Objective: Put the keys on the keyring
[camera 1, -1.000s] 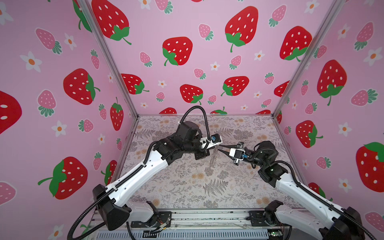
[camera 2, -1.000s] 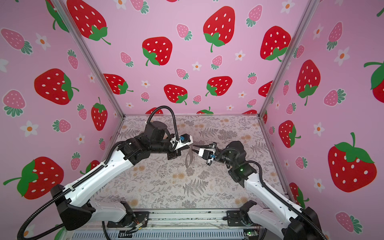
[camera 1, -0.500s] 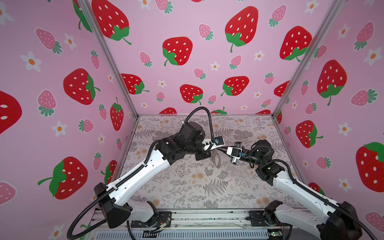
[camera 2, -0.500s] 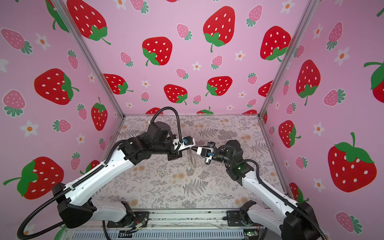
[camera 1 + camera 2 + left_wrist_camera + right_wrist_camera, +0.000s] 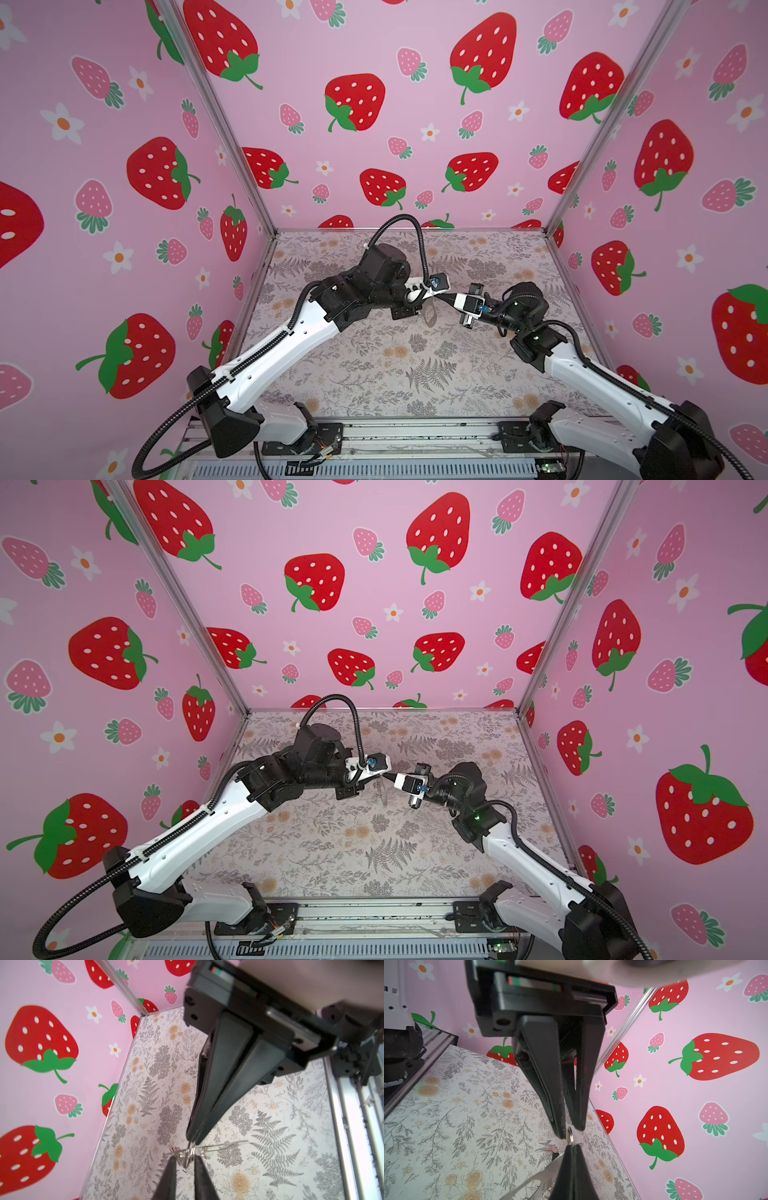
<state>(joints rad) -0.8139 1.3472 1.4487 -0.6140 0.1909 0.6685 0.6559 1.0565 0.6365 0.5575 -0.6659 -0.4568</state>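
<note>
Right gripper (image 5: 192,1140): jaws pressed together, pinching one silver ring of the keyring (image 5: 538,1179). Left gripper (image 5: 185,1164): jaws slightly spread, ring cluster between the tips; contact cannot be told. Keyring is in the air over mid-desk (image 5: 374,374), ringed edge at the jaws. In both top views its long axis trails toward the near edge. One key (image 5: 553,1149) lies flat on the desk.

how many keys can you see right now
1. A small key lies on the table, near where the right tool and left tool meet at the keyring. Another may be hidden behind them.
</note>
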